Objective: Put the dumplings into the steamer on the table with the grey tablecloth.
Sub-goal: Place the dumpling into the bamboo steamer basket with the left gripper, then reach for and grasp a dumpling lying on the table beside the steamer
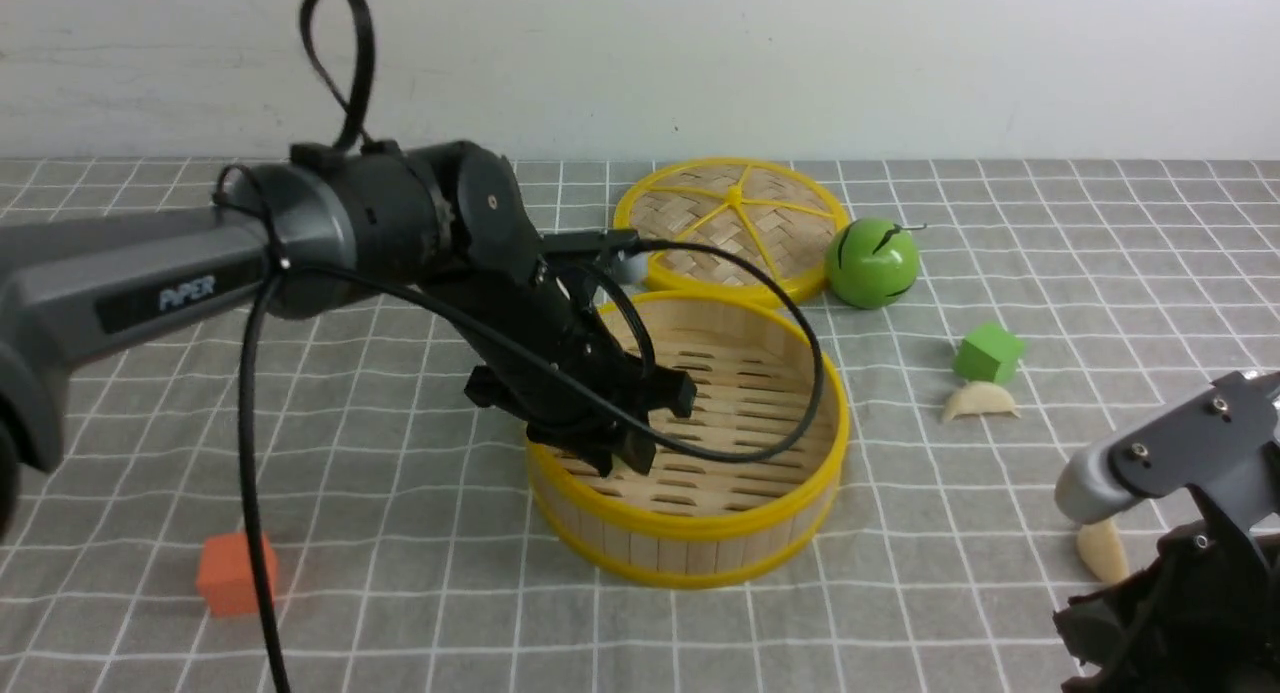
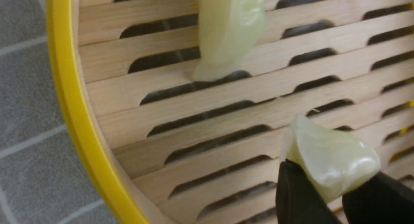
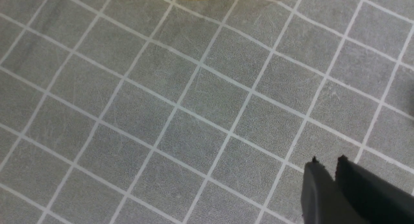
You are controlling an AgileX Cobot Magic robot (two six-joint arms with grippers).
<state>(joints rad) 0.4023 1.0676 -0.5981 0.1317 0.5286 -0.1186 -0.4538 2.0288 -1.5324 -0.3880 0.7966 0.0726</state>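
The table is covered by the grey tablecloth with its white grid. The left arm reaches across it and down into the steamer, which stands open near the middle. Behind the steamer the flat woven lid lies on the cloth, touching a green toy fruit on its right. An orange cube sits well apart at the near left, and a green cube sits to the steamer's right. Just beside the green cube lies a cream dumpling. A second cream dumpling lies nearer, partly hidden behind the right arm. Over the slatted floor, the left gripper is clenched on a greenish dumpling. Another greenish dumpling rests on the slats nearby. The right gripper hangs over bare cloth, its jaws all but together with nothing between them.
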